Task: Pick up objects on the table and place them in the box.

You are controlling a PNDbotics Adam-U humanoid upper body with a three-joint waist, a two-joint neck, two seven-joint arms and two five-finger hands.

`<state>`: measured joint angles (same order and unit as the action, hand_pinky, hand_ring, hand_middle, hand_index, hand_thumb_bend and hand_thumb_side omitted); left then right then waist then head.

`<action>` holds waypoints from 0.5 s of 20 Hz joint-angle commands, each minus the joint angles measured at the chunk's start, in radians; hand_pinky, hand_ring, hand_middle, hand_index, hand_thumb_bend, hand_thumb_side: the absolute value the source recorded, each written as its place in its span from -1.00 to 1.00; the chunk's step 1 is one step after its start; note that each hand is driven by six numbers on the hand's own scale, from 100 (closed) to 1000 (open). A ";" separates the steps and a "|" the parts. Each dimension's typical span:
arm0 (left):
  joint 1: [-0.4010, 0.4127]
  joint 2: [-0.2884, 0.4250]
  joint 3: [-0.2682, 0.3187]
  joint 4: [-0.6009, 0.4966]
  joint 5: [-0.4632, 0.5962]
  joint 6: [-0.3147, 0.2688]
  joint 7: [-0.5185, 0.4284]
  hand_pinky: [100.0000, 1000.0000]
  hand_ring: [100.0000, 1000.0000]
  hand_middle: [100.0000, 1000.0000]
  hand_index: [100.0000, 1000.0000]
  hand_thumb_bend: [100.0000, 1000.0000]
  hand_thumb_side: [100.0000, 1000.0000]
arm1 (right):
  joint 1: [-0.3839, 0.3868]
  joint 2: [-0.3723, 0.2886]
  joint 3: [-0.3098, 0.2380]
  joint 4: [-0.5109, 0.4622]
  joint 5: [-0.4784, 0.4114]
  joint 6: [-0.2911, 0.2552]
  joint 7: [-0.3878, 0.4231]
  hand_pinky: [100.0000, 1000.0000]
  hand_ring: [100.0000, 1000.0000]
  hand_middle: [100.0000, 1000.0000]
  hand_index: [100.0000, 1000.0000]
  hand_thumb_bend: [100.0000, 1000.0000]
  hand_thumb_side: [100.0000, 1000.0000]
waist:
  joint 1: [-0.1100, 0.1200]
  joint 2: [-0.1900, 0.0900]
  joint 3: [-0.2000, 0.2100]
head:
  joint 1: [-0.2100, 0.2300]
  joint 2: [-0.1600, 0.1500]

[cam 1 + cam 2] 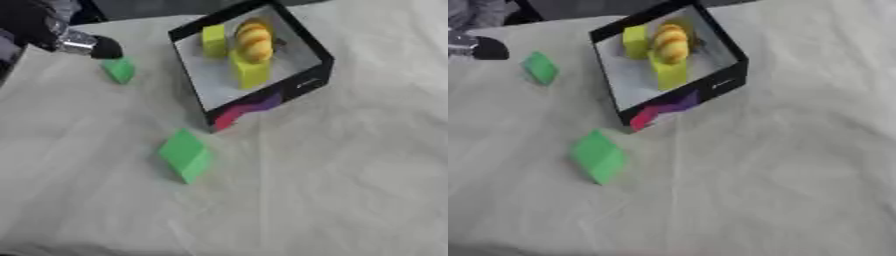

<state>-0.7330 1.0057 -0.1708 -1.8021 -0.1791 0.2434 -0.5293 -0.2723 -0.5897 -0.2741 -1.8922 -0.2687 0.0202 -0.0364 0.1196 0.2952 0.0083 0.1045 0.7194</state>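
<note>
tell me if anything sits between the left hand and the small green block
Nothing visible does. The left hand shows at the upper left, held high above the table and the small green block, with only bare cloth around them. The box stands off to the right.

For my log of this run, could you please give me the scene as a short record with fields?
surface: table under a pale wrinkled cloth
box: black box, open, pale inside
in box: two yellow blocks and a yellow-orange rounded thing
on cloth: larger green block near the box's front corner; smaller green block to its left
left hand: left hand at upper left, held high over the table; fingers unclear
right hand: not visible
</note>
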 commanded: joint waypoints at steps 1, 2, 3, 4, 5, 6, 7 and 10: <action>-0.041 0.018 -0.016 0.084 -0.007 0.061 0.013 0.67 0.54 0.47 0.60 0.28 -0.09 | -0.003 -0.040 -0.014 -0.014 0.007 -0.014 -0.007 0.57 0.35 0.29 0.63 -1.00 0.21 | -0.026 -0.001 0.001 | -0.002 0.005; -0.052 0.011 -0.025 0.109 -0.011 0.075 0.014 0.67 0.54 0.46 0.59 0.28 -0.08 | -0.001 -0.041 -0.015 -0.013 0.008 -0.016 -0.009 0.57 0.35 0.29 0.63 -1.00 0.21 | -0.029 0.000 0.001 | -0.006 0.009; -0.063 0.001 -0.033 0.135 -0.016 0.085 0.015 0.66 0.53 0.46 0.58 0.28 -0.08 | 0.002 -0.041 -0.015 -0.013 0.009 -0.018 -0.010 0.57 0.35 0.30 0.63 -1.00 0.21 | -0.033 0.002 0.000 | -0.011 0.013; -0.074 -0.008 -0.040 0.158 -0.024 0.094 0.017 0.66 0.53 0.46 0.58 0.28 -0.07 | 0.006 -0.040 -0.016 -0.012 0.010 -0.021 -0.012 0.57 0.35 0.30 0.63 -1.00 0.21 | -0.038 0.004 0.000 | -0.015 0.017; -0.083 -0.017 -0.046 0.178 -0.032 0.100 0.019 0.66 0.53 0.45 0.58 0.28 -0.07 | 0.010 -0.040 -0.018 -0.012 0.011 -0.024 -0.014 0.57 0.35 0.30 0.63 -1.00 0.21 | -0.042 0.005 -0.001 | -0.020 0.020; -0.091 -0.024 -0.051 0.198 -0.042 0.106 0.022 0.66 0.53 0.45 0.57 0.28 -0.08 | 0.013 -0.040 -0.020 -0.011 0.012 -0.026 -0.016 0.57 0.35 0.30 0.63 -1.00 0.21 | -0.046 0.006 -0.001 | -0.024 0.022; -0.099 -0.032 -0.055 0.218 -0.055 0.114 0.025 0.66 0.53 0.44 0.56 0.29 -0.09 | 0.017 -0.039 -0.022 -0.010 0.013 -0.028 -0.018 0.57 0.35 0.30 0.63 -1.00 0.21 | -0.050 0.007 0.000 | -0.026 0.023; -0.121 -0.055 -0.067 0.276 -0.086 0.127 0.031 0.65 0.52 0.44 0.56 0.31 -0.09 | 0.028 -0.035 -0.027 -0.007 0.016 -0.033 -0.024 0.57 0.35 0.30 0.63 -1.00 0.22 | -0.057 0.010 0.002 | -0.028 0.025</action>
<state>-0.8323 0.9326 -0.2433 -1.5412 -0.2507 0.3632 -0.5013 -0.2402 -0.5957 -0.2871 -1.8919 -0.2592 -0.0063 -0.0583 0.0752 0.3094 0.0084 0.0788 0.7383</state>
